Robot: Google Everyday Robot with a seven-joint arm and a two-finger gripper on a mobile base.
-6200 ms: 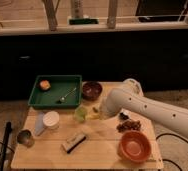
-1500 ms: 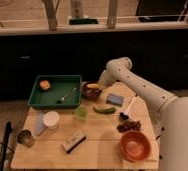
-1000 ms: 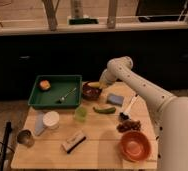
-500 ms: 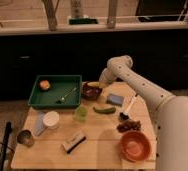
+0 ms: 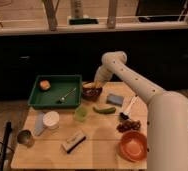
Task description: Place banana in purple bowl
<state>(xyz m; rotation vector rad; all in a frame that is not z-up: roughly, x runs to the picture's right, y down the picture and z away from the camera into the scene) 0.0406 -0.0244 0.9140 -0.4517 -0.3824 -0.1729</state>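
The purple bowl stands on the wooden table just right of the green tray. The pale-yellow banana lies across the bowl's top, on or just above its rim. My gripper is right over the bowl's far side, at the banana, at the end of the white arm that reaches in from the right. Whether it still holds the banana is not visible.
The green tray holds an orange fruit and a spoon. A green cup, dark green vegetable, blue sponge, orange bowl, white cup and metal cup stand around.
Since the oldest frame the arm has swung from the table's middle front back to the purple bowl. Over the last second and a half it has shifted at the bowl.
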